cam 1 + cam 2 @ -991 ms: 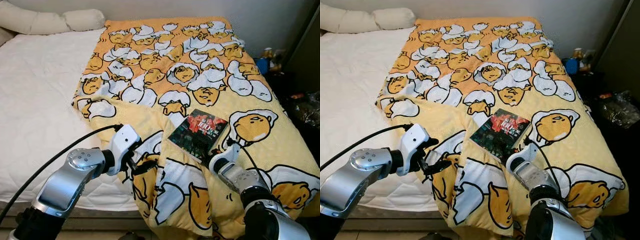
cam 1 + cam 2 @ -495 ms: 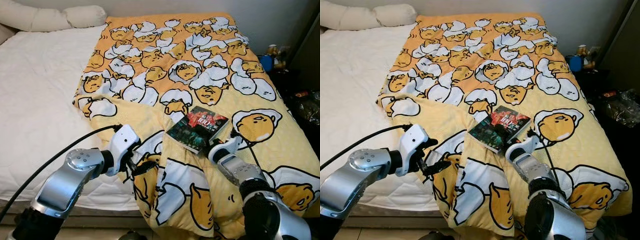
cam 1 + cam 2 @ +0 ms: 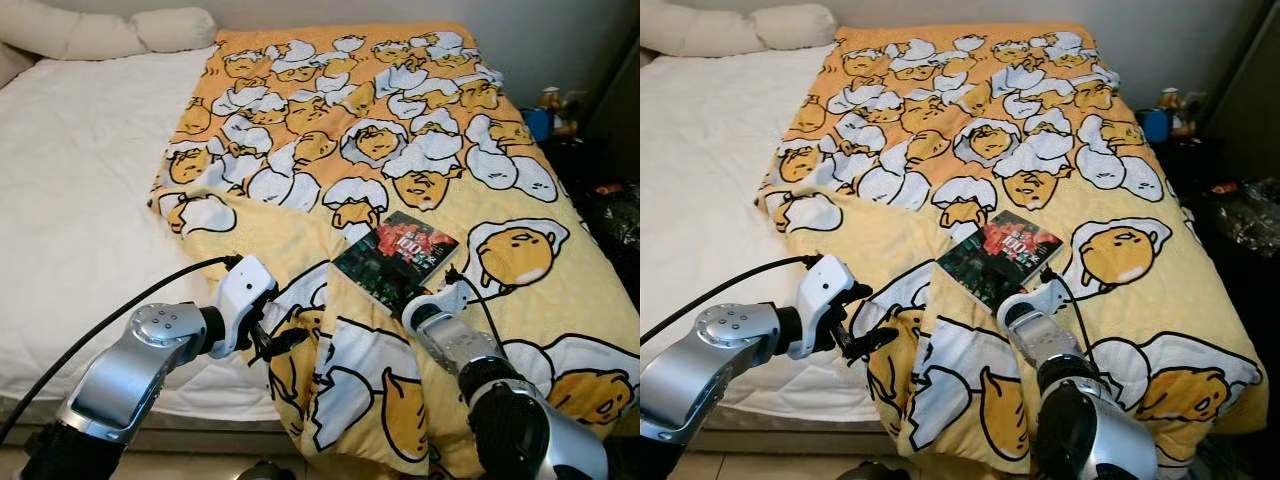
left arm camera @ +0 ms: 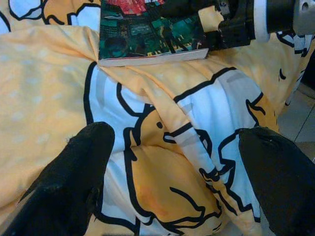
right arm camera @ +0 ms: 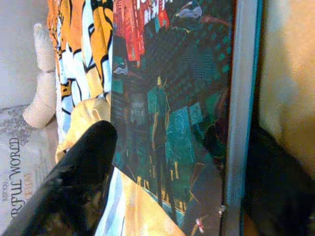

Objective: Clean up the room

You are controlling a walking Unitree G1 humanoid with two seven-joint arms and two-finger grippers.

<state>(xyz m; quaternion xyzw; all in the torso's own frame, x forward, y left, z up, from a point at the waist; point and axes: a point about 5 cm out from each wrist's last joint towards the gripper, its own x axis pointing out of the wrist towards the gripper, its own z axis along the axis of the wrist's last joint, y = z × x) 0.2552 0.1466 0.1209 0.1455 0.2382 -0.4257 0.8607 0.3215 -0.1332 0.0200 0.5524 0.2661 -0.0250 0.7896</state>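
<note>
Right now my right gripper [image 3: 432, 297] sits at the near edge of the book [image 3: 395, 258], its two black fingers [image 5: 83, 182] spread wide with the cover between them, one over the top face and the other low by the spine side, so it is straddling the book but not yet pinching it. The book lies flat on the yellow egg-print blanket [image 3: 420, 120], near the foot of the bed [image 3: 70, 180]. My left gripper [image 3: 275, 343] hovers over the bunched blanket fold to the left of the book, fingers [image 4: 74, 182] parted and holding nothing. To do this well, I judge I should slide the lower finger fully under the book without catching blanket cloth, then close squarely across the edge so the book does not pivot or slip when lifted; soft bedding may let it sink away. Compared with a second ago, my right gripper has crept forward from behind the book's near corner up onto its edge, while the left arm has hardly changed, and the head view has shifted slightly.
</note>
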